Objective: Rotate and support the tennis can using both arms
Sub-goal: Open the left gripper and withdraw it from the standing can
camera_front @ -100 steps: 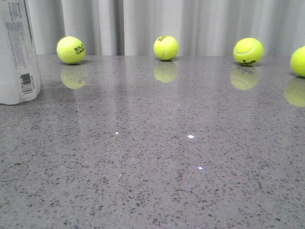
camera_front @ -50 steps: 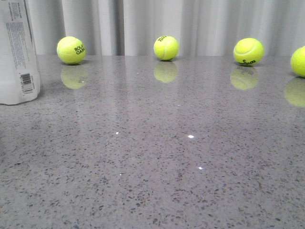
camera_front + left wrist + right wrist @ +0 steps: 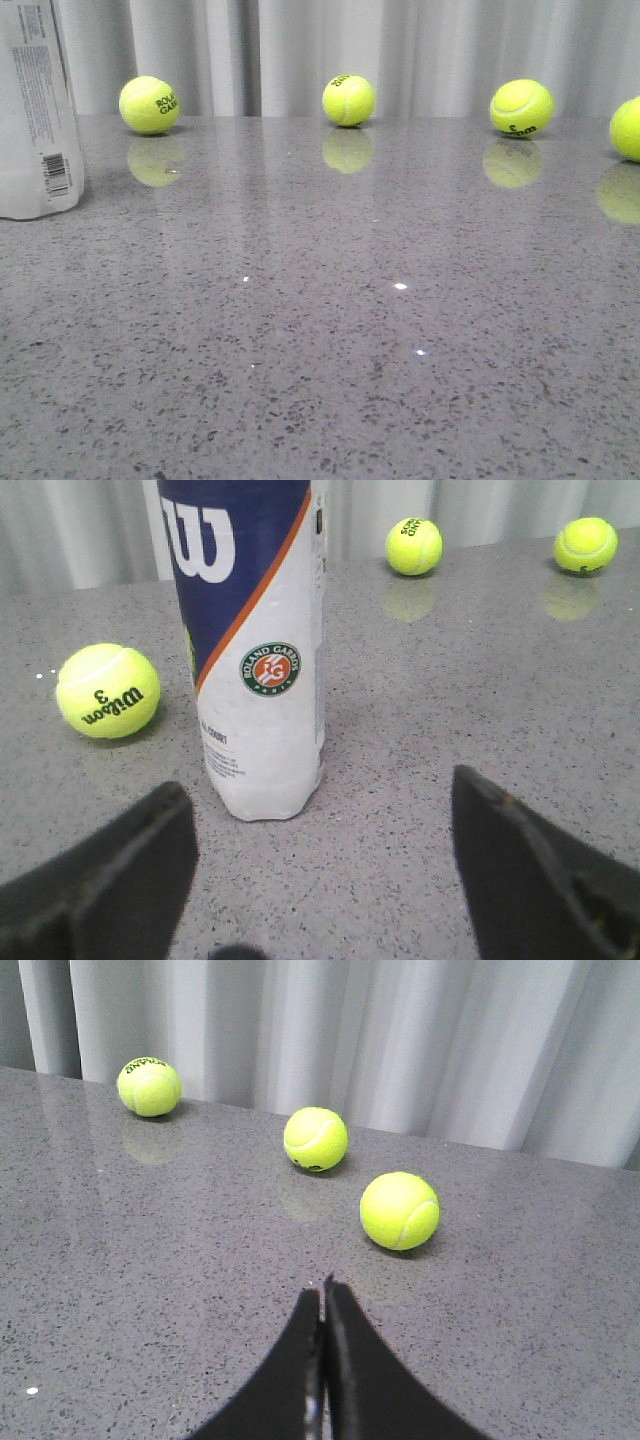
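Standing upright at the far left edge of the front view, the tennis can (image 3: 35, 110) is cut off by the frame there, only its pale side with fine print and a barcode showing. From it a wide stretch of bare grey speckled table (image 3: 340, 330) runs rightward and toward the camera. Four tennis balls sit along the back near the white curtain (image 3: 420, 50): one (image 3: 149, 104) just right of the can, one (image 3: 349, 100) near the middle, one (image 3: 521, 107) further right, and one (image 3: 627, 128) clipped by the right edge.

Neither arm appears in the front view; only the wrist cameras show them. From the left wrist, the left gripper (image 3: 320, 820) has its fingers spread wide apart, the can (image 3: 250, 650) standing beyond the gap, not touched. This side of the can carries a navy panel with a white "W", an orange diagonal stripe and a round Roland Garros emblem over whitish plastic; its top is out of frame. A ball marked "Wilson 3" (image 3: 108, 690) lies close beside it.

From the right wrist, the right gripper (image 3: 323, 1300) has its fingers pressed together on nothing, above open table, with three balls beyond; the nearest (image 3: 400, 1210) is well clear of the tips.
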Robot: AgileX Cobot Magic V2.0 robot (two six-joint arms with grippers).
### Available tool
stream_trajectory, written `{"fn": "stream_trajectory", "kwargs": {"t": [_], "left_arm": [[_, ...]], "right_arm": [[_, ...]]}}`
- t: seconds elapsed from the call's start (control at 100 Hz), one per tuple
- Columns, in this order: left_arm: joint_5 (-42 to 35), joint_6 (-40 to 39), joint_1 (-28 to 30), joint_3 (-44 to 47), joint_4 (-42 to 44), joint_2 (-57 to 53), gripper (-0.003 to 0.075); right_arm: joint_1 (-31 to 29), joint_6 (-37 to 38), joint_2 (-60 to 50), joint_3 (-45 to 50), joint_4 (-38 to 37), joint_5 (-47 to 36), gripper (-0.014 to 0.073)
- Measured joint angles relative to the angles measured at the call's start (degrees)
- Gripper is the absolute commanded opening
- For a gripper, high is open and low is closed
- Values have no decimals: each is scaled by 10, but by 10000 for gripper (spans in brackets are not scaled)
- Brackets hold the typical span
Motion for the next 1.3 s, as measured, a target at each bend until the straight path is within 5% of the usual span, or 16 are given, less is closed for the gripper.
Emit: {"fn": "stream_trajectory", "kwargs": {"t": [0.15,1.09,1.3], "left_arm": [[-28,-1,0,3,0,-1,-24],[-91,-1,1,15,22,-2,-21],[-123,-1,41,60,37,-45,-21]], "right_arm": [[0,0,0,0,0,0,-66],[0,0,0,0,0,-1,-66],[0,0,0,0,0,-1,-66]]}}
